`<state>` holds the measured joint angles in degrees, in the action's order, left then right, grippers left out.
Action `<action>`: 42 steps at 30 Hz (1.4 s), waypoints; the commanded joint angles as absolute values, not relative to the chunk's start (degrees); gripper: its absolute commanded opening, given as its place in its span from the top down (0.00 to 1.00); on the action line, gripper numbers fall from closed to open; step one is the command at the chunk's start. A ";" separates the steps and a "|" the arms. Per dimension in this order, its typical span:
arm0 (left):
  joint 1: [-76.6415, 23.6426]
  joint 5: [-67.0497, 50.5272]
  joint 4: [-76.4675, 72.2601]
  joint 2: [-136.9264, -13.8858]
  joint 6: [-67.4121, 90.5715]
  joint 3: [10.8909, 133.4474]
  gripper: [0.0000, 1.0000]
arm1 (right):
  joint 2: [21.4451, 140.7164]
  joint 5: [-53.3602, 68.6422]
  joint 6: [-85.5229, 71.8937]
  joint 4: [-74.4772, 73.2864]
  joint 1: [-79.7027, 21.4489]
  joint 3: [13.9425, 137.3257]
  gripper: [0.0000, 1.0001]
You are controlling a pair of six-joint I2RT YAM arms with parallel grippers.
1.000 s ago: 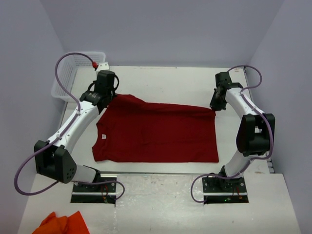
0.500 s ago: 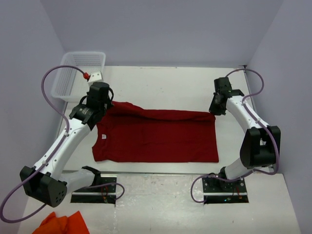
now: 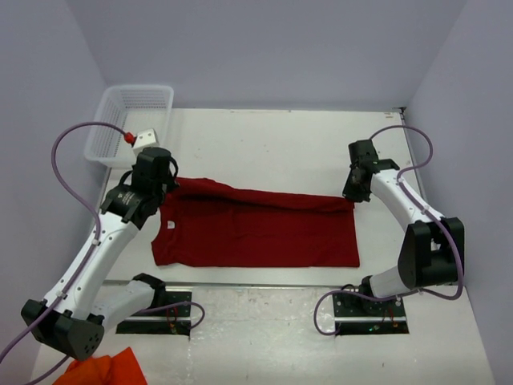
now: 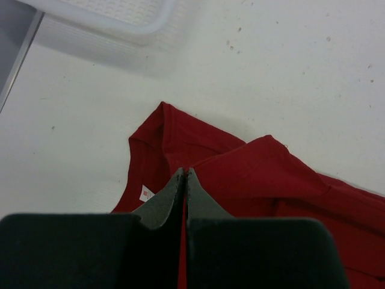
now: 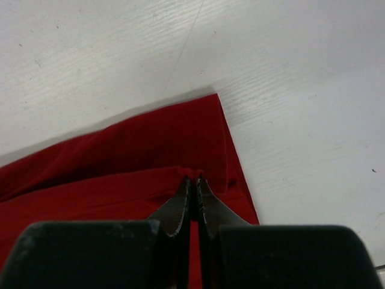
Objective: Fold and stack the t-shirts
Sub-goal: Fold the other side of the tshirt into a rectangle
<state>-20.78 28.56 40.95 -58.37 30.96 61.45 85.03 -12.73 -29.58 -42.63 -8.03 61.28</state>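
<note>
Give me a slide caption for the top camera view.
The left gripper and right gripper pinch the folded-over far edge of the red t-shirt on the table; white basket far left.

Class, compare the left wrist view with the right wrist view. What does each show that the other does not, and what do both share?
Left wrist only: the white basket, plus the neckline and small white label of the t-shirt. Right wrist only: a square corner of the cloth. Both: the red t-shirt on the white table, pinched in shut fingers, by the left gripper in one and the right gripper in the other.
</note>
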 commanded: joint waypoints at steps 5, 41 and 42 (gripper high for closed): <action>-21.09 29.80 45.17 -55.37 32.78 60.47 1.00 | 81.91 -16.35 -32.25 -42.71 -8.17 58.10 1.00; -22.59 16.98 39.56 -49.19 34.63 55.54 0.59 | 82.17 -3.27 -28.39 -40.88 -12.22 69.95 0.45; -22.67 14.96 37.72 -53.83 34.11 55.63 0.60 | 84.09 -1.16 -27.78 -39.48 -12.22 70.13 0.44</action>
<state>-22.33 22.00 44.64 -45.32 36.32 56.21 80.84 -6.94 -30.61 -42.04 -11.94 67.92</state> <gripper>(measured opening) 0.408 0.555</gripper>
